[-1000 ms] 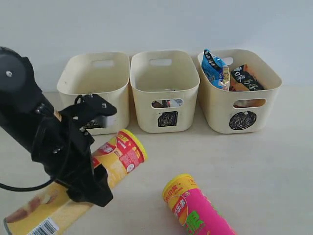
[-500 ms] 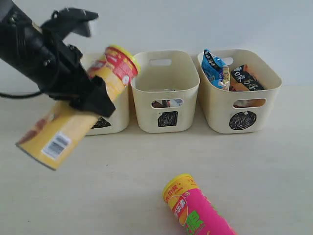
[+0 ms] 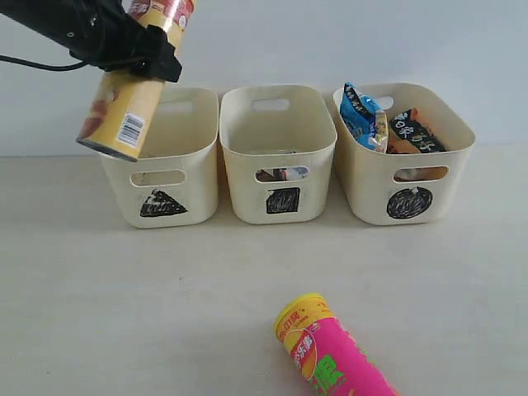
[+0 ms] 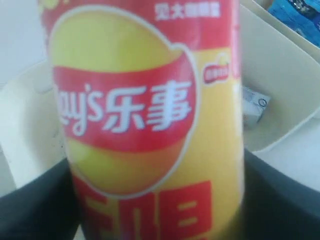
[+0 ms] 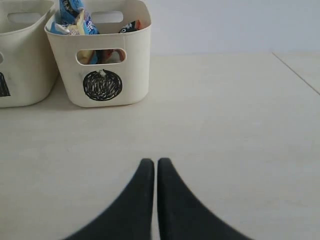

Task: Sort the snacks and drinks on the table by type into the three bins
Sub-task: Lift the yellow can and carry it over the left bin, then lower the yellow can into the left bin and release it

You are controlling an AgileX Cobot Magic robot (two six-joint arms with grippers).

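Holding yellow-red tube tilted above triangle bin, pinched in left hand.
Centre over the opening, lower base-first, then release gently; right hand pressed together above bench.

1. The yellow tube is yellow with a red band bearing white lettering, and it has a white barcode patch.
2. The pink tube, nearest, is bright pink with green lettering, a red panel and a yellow lid.
3. All three tubs are cream. The left tub has a black scribbled triangle, the middle tub a black square, and the right tub a black circle.
4. The blue packet is blue and white.
5. The orange packet has a black band with white characters.
6. The carton is white with dark print.
7. The left gripper and the right gripper are black.
8. The table is pale beige, and the wall is greyish white.
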